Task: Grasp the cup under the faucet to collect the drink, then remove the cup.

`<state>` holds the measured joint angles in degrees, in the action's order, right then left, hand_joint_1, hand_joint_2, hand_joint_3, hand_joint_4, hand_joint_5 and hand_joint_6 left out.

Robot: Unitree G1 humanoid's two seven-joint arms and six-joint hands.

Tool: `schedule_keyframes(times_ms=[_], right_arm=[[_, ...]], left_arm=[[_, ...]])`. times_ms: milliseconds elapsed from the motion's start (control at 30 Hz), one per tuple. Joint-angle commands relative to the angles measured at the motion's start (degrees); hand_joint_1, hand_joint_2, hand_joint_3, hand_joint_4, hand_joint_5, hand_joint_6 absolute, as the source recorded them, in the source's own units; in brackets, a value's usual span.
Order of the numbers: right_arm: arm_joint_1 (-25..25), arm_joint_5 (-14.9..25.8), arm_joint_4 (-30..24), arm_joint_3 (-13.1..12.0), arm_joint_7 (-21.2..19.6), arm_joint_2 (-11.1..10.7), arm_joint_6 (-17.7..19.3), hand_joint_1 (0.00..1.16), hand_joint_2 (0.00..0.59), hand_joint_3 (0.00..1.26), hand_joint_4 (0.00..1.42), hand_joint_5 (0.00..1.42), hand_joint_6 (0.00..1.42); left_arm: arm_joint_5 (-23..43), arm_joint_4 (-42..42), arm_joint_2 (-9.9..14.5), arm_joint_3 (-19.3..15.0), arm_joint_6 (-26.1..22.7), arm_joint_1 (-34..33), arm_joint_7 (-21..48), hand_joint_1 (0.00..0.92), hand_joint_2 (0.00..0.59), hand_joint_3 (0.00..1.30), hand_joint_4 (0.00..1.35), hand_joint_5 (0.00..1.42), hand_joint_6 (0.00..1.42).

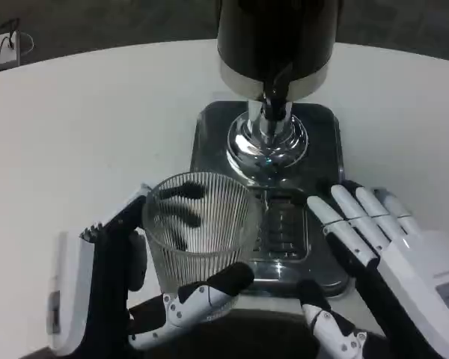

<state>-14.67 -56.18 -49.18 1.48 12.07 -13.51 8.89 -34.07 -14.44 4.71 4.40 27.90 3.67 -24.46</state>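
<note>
One dispenser (pixel 275 45) behind cup (pixel 198 224), drip tray (pixel 284 232) beside.

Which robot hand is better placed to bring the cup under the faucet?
Left. The left robot hand already grips the ribbed clear glass cup, just left of the chrome faucet; the right robot hand is open beside the drip tray.

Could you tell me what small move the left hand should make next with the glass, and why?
Probably carry the clear ribbed glass cup a little further forward and right, under the black faucet spout. The left hand grips the cup, which looks empty and sits left of the chrome drip grate, not yet beneath the spout. The right hand waits open beside the grate.
</note>
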Motion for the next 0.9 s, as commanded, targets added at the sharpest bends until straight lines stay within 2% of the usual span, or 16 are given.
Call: schedule_keyframes(times_ms=[33,333,533,767,900], right_arm=[[-0.5,-0.1,-0.9,-0.2,0.0,0.5,-0.4,0.11,0.528,0.09,0.0,0.0,0.0],[-1.0,0.2,-1.3,-0.6,0.2,0.7,-0.6,0.11,0.528,0.09,0.0,0.0,0.0],[-1.6,-0.4,-1.1,0.1,-0.2,1.1,-0.5,0.11,0.528,0.09,0.0,0.0,0.0],[-1.9,-0.7,-1.0,0.1,-0.4,1.6,-0.4,0.11,0.528,0.09,0.0,0.0,0.0],[-1.8,-0.7,-0.9,0.0,-0.4,1.8,-0.6,0.11,0.528,0.09,0.0,0.0,0.0]], left_arm=[[0.4,0.8,-0.4,0.0,1.7,-1.4,-0.8,0.708,0.113,0.97,1.05,1.29,1.42],[-0.9,4.7,-0.6,-0.7,1.5,-5.2,-2.8,0.708,0.113,0.97,1.05,1.29,1.42],[-2.9,8.7,-0.9,-0.2,0.9,-9.3,-5.1,0.712,0.11,0.97,1.05,1.29,1.42],[-5.2,15.7,0.0,0.2,0.3,-15.6,-7.9,0.715,0.108,0.97,1.05,1.29,1.42],[-6.0,18.3,0.6,0.7,0.5,-17.0,-9.3,0.715,0.108,0.97,1.05,1.29,1.42]])
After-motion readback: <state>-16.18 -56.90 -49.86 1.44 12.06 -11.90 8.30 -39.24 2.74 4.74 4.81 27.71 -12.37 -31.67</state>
